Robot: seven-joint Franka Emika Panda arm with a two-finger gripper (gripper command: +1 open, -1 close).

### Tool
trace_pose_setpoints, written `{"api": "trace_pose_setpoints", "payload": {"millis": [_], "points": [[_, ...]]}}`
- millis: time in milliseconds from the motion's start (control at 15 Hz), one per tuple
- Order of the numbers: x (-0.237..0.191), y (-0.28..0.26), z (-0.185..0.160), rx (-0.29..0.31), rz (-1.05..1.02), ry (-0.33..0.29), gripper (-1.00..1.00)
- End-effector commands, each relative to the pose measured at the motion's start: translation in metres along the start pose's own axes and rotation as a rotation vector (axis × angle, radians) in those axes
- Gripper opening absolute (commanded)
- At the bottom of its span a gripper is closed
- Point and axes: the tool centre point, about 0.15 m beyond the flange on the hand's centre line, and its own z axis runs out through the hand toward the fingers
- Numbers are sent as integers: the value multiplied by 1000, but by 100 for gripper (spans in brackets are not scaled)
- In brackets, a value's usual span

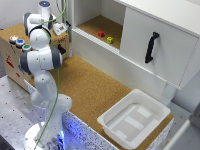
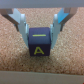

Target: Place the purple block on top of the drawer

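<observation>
One white Panda arm (image 1: 42, 60), standing at the left of the exterior view. One claw (image 2: 41, 31), clenched on the one purple block (image 2: 41, 44); the two fingers (image 2: 21, 29) press the block's opposite sides, above a cork surface. The block's facing side carries a yellow capital "A"; its upper face carries a yellow dash. In the exterior view the claw end sits at upper left, near the drawer, and the block cannot be made out there. One drawer (image 1: 12, 55), a light-brown wooden unit at the upper left of the frame, partly hidden behind the arm, with three round buttons (image 1: 20, 43) on its top: one reddish, one blue, one green. Red markings on its side are too small to read. One cork-topped bench (image 1: 90, 87) across the middle of the frame. One white cabinet (image 1: 160, 45) at upper right, one black handle (image 1: 151, 47) on its door. In its open recess, two small blocks: one red block (image 1: 101, 34), one yellow block (image 1: 110, 40), near each other. One white tray (image 1: 134, 118) at lower right on the bench.
</observation>
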Motion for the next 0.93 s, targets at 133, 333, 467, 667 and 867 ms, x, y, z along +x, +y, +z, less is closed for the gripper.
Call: {"api": "trace_pose_setpoints", "payload": {"millis": [133,333,467,667,867], "points": [[9,-7,-28,-71,-2,-29,100],[-7,-14,-60,-139,24,-4,100],[-24,-10,-75,-164,67,-2,100],[-49,-1,-80,-202,130,-28,100],[-49,-1,-80,-202,130,-28,100]]}}
